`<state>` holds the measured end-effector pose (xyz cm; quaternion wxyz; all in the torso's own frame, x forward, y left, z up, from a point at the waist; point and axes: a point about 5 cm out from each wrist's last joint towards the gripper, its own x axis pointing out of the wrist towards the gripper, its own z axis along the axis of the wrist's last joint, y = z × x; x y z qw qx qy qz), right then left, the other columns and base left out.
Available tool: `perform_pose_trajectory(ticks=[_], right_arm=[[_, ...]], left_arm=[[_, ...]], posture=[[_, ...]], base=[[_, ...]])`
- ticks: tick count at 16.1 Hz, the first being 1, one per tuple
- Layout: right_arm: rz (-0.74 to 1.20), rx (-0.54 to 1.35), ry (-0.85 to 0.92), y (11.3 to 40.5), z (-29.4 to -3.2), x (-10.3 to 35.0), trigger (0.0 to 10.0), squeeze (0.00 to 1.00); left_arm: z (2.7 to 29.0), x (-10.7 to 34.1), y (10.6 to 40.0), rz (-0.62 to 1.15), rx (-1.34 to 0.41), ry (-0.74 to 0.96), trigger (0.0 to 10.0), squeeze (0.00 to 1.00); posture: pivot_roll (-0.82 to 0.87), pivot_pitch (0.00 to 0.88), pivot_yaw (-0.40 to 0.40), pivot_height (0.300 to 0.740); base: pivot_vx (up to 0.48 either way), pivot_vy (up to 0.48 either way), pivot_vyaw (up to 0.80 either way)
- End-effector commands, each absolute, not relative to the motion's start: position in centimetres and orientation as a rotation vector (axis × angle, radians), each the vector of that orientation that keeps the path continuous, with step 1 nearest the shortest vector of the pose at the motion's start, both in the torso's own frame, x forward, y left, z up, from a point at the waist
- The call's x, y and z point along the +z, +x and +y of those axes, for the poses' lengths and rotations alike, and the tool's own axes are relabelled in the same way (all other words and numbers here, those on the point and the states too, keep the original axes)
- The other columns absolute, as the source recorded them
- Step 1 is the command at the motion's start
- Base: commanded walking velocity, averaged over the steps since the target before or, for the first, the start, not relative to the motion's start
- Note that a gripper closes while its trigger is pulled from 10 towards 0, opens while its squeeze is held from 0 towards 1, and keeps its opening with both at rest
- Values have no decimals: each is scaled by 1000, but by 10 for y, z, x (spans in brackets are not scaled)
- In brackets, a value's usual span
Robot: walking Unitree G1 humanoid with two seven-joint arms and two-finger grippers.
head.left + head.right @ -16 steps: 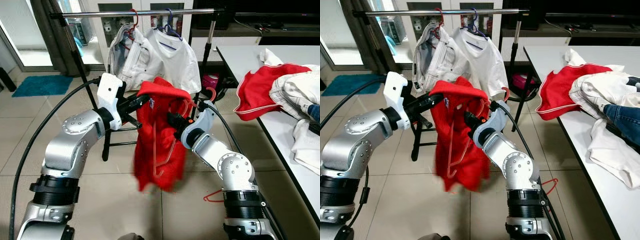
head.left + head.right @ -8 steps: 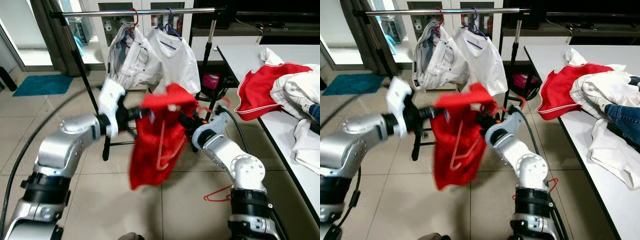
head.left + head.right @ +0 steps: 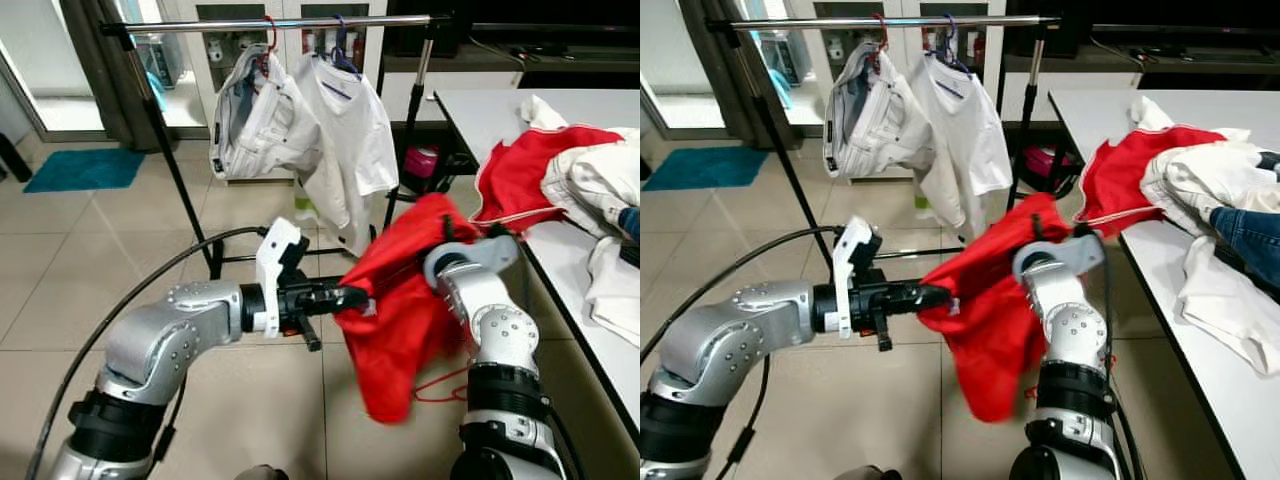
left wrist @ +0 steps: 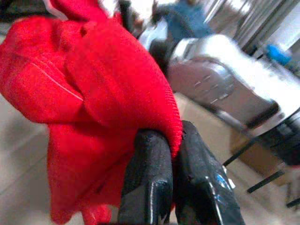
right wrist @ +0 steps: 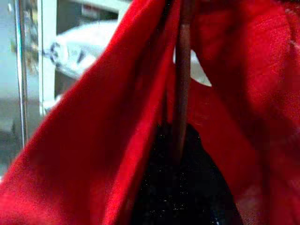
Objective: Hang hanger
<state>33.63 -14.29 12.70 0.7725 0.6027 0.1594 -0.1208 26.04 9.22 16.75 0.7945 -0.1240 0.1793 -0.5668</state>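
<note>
Beige floor tiles (image 3: 80,250) run under a black-legged clothes rack (image 3: 270,24) — white garments (image 3: 310,125) hang from its silver bar. A teal mat (image 3: 85,170) lies by a bright glass door (image 3: 35,85). At one side stands a white table (image 3: 480,115) heaped with clothes (image 3: 570,180) — red, white, denim.

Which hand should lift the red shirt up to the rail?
Probably the right hand: it grips the hanger inside the red shirt. The left hand only pinches cloth, below the rail.
</note>
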Motion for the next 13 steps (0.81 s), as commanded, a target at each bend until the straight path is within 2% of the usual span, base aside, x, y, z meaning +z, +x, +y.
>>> perform_pose_trajectory(ticks=[1, 2, 4, 8, 13], right_arm=[[315, -156, 1425, 349, -97, 162, 10000, 0], [291, -221, 1418, 353, -102, 161, 10000, 0], [306, -214, 1371, 355, -98, 161, 10000, 0], [371, 7, 1016, 340, -76, 165, 10000, 0], [415, 148, 933, 318, -75, 164, 10000, 0]], left_arm=[[94, 175, 256, 355, -1238, -307, 0, 0], [90, 184, 251, 336, -1290, -380, 0, 0], [90, 186, 255, 318, -1262, -359, 0, 0], [115, 205, 294, 167, -995, -238, 0, 0], [139, 230, 311, 55, -868, -231, 0, 0]], posture=[[-51, 9, 21, 740], [-51, 8, 24, 740], [-49, 1, 29, 740], [-48, 0, 30, 740], [-54, 0, 16, 740]], base=[[0, 0, 0], [0, 0, 0], [0, 0, 0], [0, 0, 0], [0, 0, 0]])
